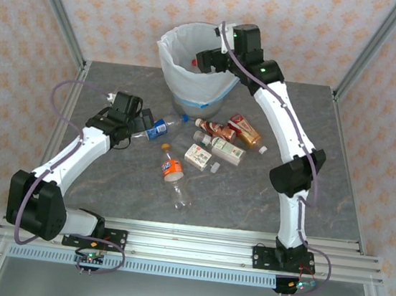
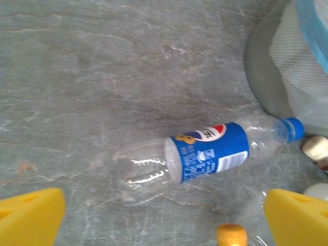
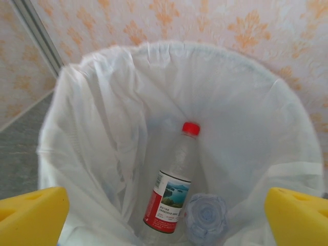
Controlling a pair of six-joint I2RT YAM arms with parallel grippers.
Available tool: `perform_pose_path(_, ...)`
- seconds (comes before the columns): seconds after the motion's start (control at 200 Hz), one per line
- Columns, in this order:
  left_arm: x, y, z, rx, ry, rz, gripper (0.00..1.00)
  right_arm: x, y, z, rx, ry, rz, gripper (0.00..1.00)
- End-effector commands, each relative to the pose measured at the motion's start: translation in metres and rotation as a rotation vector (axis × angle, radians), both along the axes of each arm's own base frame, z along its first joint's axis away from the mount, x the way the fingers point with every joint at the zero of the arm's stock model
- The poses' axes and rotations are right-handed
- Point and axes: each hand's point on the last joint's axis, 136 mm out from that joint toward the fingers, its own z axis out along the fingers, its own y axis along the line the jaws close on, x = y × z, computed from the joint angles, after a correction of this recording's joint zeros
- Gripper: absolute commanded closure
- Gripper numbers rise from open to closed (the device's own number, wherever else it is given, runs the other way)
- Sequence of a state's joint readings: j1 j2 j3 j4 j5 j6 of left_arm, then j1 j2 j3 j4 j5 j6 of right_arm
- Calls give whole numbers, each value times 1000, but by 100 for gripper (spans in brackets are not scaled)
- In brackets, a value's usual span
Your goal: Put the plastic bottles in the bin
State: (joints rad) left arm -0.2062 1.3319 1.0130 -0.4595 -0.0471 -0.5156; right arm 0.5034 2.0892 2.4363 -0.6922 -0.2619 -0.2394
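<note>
One blue-labelled bottle [image 2: 207, 154] lies flat on the table [image 2: 92, 61], cap just beside the bin [image 2: 279, 77], long axis running finger to finger beneath the wide-spread left gripper [image 2: 164, 218]; we judge that arm nearer than the right gripper [image 3: 164, 215], parted and empty over the bin.

Bright, even overhead light leaves only faint, soft shadows on the table [image 1: 248, 212]. Highlights glint on the blue-labelled bottle [image 2: 207, 154] (wrist views slightly soft).

Pepsi globe logo [image 2: 218, 130] on blue-label bottle [image 2: 207, 154] (small print illegible).
</note>
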Motion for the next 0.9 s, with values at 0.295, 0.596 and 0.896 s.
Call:
perform_pose_path(0.295,22,-18,-2,99,31,-251,0,-36,-16,28,57,4,-6,1)
perform_pose_path(0.596,17,-5,-18,241,74,-313,0,-63,-30,16,63,-14,3,1)
perform_pose_path(0.896,22,-9,-18,240,106,-358,0,-91,-50,-11,127,-31,-38,1)
